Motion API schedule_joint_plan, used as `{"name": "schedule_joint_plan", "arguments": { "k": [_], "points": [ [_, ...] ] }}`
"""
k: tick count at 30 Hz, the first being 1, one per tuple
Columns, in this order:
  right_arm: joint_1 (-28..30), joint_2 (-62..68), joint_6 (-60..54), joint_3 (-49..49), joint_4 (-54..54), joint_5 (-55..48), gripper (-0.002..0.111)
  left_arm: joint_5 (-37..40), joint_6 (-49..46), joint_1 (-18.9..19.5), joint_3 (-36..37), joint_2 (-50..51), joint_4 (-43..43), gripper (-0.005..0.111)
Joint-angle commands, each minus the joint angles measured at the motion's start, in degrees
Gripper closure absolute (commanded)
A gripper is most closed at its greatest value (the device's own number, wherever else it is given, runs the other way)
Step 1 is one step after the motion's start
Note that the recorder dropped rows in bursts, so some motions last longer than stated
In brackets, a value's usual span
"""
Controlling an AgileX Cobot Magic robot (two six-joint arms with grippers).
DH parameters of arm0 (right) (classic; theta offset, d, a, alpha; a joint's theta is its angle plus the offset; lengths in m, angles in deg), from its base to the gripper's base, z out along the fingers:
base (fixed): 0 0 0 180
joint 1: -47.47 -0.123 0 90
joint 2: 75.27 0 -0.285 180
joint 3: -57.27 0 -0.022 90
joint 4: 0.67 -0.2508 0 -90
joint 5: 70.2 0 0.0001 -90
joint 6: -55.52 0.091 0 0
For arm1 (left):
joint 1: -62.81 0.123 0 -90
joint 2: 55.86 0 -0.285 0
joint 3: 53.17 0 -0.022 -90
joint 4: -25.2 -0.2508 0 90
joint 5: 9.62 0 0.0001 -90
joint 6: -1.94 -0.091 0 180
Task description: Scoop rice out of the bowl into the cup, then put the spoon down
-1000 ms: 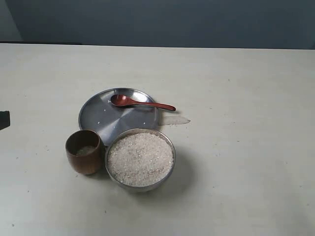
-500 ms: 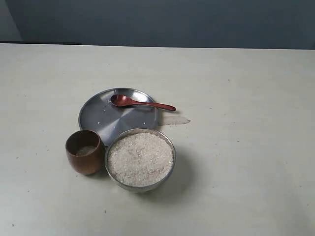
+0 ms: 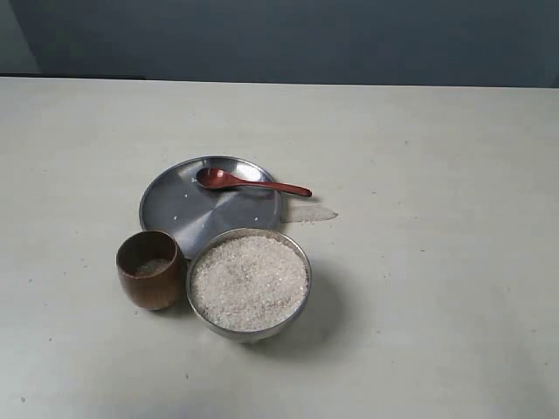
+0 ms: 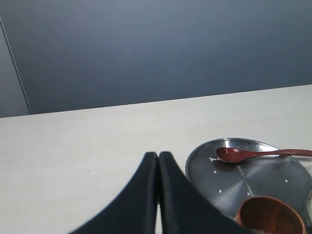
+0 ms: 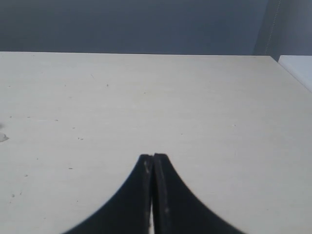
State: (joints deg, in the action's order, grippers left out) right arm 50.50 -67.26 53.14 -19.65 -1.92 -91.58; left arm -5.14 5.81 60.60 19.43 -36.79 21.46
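The steel bowl [image 3: 249, 285] stands heaped with white rice [image 3: 250, 281] near the table's middle. Touching its left side is the dark-brown wooden cup [image 3: 151, 270], with a little rice at its bottom. The reddish-brown spoon [image 3: 249, 182] lies across the far part of a flat steel plate [image 3: 179, 214], its handle reaching over the right rim. Neither arm shows in the exterior view. My left gripper [image 4: 158, 155] is shut and empty, off to the side of the plate [image 4: 258, 178], spoon [image 4: 258, 154] and cup [image 4: 269, 215]. My right gripper [image 5: 153, 157] is shut over bare table.
A few loose grains lie on the plate. A pale streak [image 3: 307, 213] marks the table just right of the plate. A dark wall runs along the table's far edge.
A dark shape at the exterior view's left edge one second ago has gone out of frame. Bowl, cup, spoon and plate have not moved.
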Motion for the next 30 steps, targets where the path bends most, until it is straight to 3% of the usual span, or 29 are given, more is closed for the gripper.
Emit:
{"name": "schedule_joint_plan", "arguments": {
  "k": [1, 7, 17, 30],
  "points": [
    [0.27, -0.22, -0.22, -0.30, -0.05, 0.78, 0.108, -0.86, 0.21, -0.16, 3.34, -3.94, 1.62, 0.106],
    [0.27, -0.22, -0.22, -0.30, -0.05, 0.78, 0.108, -0.44, 0.21, -0.16, 4.61, -8.71, 1.78, 0.106],
    [0.27, -0.22, -0.22, -0.30, -0.05, 0.78, 0.108, 9.08, 0.21, -0.04, 4.61, -11.28, 1.90, 0.106],
    [0.27, -0.22, -0.22, -0.30, -0.05, 0.78, 0.108, 9.23, -0.68, -0.04, 4.61, -11.28, -0.90, 0.106]
  ]
}}
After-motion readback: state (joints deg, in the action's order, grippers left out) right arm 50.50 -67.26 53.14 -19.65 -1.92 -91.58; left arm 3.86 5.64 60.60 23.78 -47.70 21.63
